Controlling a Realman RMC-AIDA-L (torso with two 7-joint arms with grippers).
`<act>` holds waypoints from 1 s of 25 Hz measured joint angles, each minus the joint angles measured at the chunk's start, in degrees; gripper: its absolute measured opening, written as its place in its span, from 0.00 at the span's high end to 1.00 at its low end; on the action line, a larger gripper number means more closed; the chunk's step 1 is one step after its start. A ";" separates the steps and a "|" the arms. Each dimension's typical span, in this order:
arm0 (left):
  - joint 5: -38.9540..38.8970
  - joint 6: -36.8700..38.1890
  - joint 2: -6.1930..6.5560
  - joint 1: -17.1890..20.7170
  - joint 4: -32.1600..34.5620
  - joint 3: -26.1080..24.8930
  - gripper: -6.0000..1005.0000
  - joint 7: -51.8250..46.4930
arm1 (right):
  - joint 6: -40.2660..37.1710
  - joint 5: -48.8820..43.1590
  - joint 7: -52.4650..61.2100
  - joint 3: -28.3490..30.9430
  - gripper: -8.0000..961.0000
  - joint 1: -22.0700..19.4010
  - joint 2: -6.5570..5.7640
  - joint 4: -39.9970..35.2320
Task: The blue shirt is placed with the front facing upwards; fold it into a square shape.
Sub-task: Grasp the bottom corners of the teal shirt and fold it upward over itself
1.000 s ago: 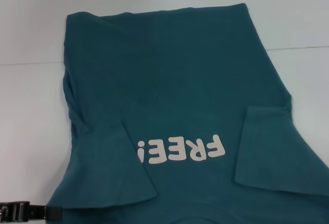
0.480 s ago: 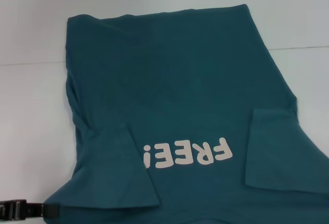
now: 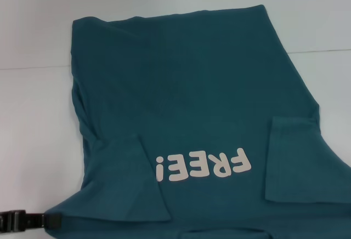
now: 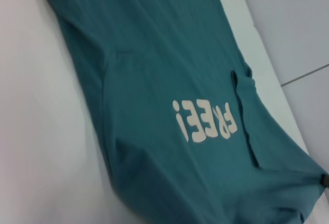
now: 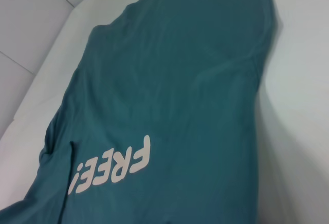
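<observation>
One blue shirt point(image 3: 186, 113) covers the white tabletop point(image 3: 33, 113) in the head view, both sleeves folded inward; the left tool point(image 3: 24, 221), at 8 o'clock, meets its corner, closed on the cloth. Left wrist view: lettering point(image 4: 204, 123) faces up. Right wrist view: shirt only.

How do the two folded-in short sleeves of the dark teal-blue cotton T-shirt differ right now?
The left sleeve has a slanted free edge that almost meets the pale FREE! lettering; the right sleeve has a straighter edge, clear of it. The left gripper sits at the shirt's edge beside the left sleeve; the head view shows none by the right sleeve. Both lie folded over the blue shirt.
</observation>
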 joint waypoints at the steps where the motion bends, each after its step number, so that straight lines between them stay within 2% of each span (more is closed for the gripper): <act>1: -0.26 -0.63 0.08 -0.33 -0.74 -0.07 0.94 0.34 | 0.05 0.04 -0.02 0.05 0.97 0.26 0.00 0.01; 5: -1.45 -3.62 0.67 -1.95 -4.04 -0.17 0.94 1.29 | 0.72 0.24 -0.18 0.70 0.97 2.66 0.01 0.21; 13: -5.77 -9.30 1.88 -8.11 -9.69 -0.50 0.94 2.31 | 2.26 0.95 -0.02 2.85 0.97 9.68 0.03 0.49; 15: -6.65 -11.38 2.11 -9.93 -11.01 -0.50 0.94 2.31 | 4.32 0.85 0.38 2.57 0.97 12.79 0.03 0.51; 20: -8.93 -15.67 2.49 -14.43 -13.30 -0.32 0.93 2.32 | 7.53 0.65 0.49 2.38 0.97 16.70 0.03 0.59; 25: -10.63 -21.57 2.91 -18.32 -15.63 -0.25 0.93 2.32 | 14.75 0.53 1.70 -0.31 0.96 21.21 -0.15 2.12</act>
